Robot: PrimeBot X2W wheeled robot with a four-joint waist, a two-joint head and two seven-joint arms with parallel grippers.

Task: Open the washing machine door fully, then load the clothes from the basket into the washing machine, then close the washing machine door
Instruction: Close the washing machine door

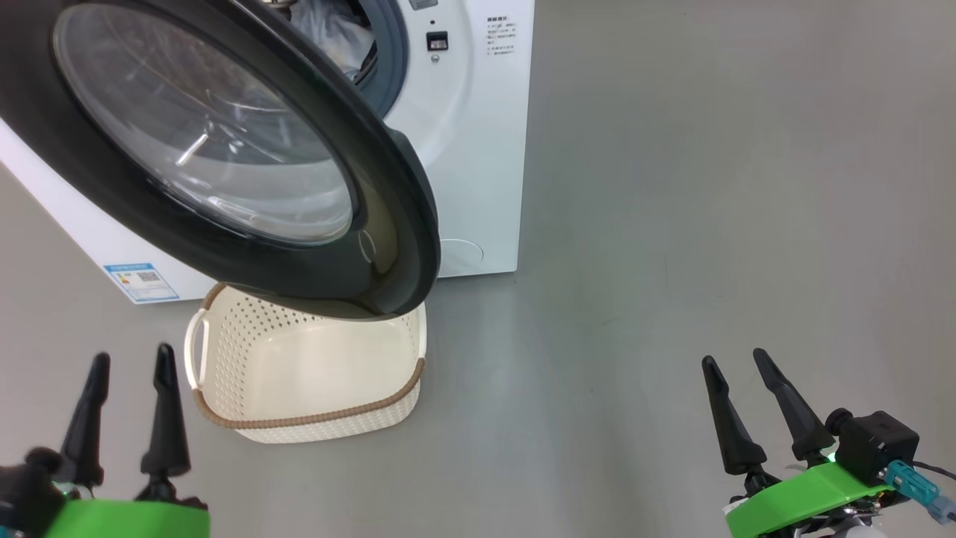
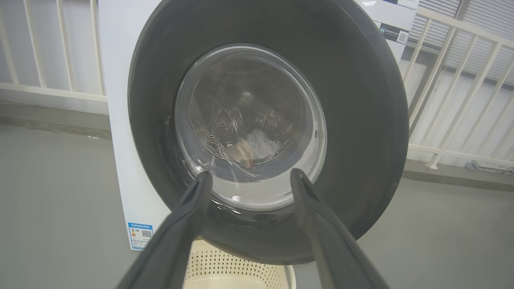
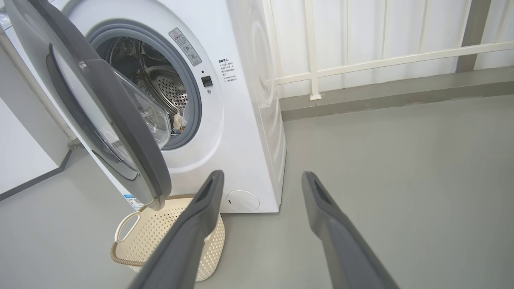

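Observation:
The washing machine stands at the upper left with its black round door swung partly open over the basket. No garment lies in the cream basket. Clothes lie inside the steel drum, pale ones showing through the door glass. My left gripper is open at the lower left, a little left of the basket, nothing between its fingers. Low at the right, my right gripper is open over bare floor, well away from machine and basket.
Grey floor spreads to the right of the machine. A white railing and a low step run behind the machine. A blue energy sticker marks the machine's lower left front; a round filter cap sits at its lower right.

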